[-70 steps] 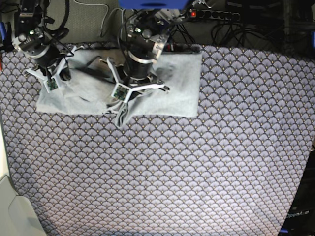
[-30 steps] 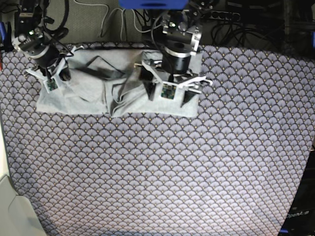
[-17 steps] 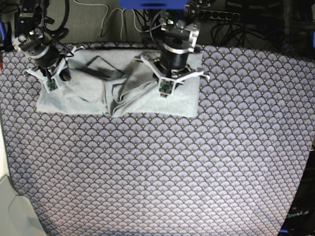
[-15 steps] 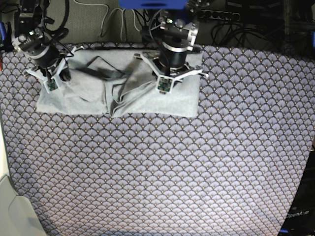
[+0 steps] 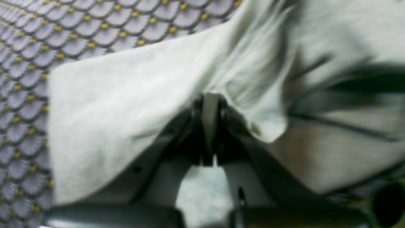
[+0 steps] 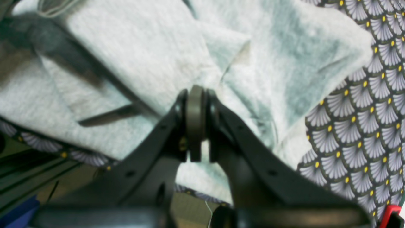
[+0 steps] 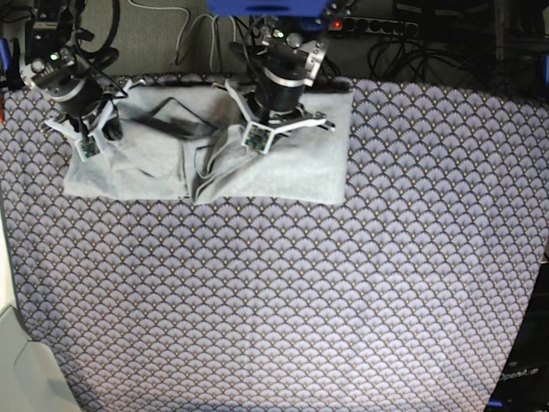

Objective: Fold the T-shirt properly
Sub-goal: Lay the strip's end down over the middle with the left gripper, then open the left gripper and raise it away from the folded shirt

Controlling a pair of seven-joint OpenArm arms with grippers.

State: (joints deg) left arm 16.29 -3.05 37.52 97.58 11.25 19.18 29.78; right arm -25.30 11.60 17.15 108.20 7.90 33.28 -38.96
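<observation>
Tablecloth (image 7: 283, 292): purple-grey fan pattern with small yellow dots, covers nearly the whole base view. Cables and a power strip (image 7: 377, 26) lie beyond its far edge.

T-shirt (image 7: 300, 167): light heather-grey, partly folded into a wide band along the far edge of the tablecloth. Near edge runs fairly straight; a creased seam near the middle splits the band into 2 panels. Folds bunch near the centre, and a dark strip of trim (image 7: 171, 124) crosses the panel on the base view's left. In the left wrist view the shirt (image 5: 126, 104) shows a squared corner lying on the tablecloth (image 5: 25, 63), with dark lines of trim off to the side. In the right wrist view the shirt (image 6: 142, 57) is rumpled, one corner reaching onto the tablecloth (image 6: 364, 126).

Left gripper (image 7: 257, 129): over the middle of the shirt, near its far edge. Wrist view shows the gripper (image 5: 210, 107) clenched, jaws together with a thin pale sliver of grey fabric pinched between them; cloth lifts in a ridge toward the tips. View is blurred.

Right gripper (image 7: 93, 136): at the shirt's end on the base view's left. Wrist view shows the gripper (image 6: 196, 95) pressed closed against the rumpled cloth; whether any fabric is caught between the jaws, I cannot tell.
</observation>
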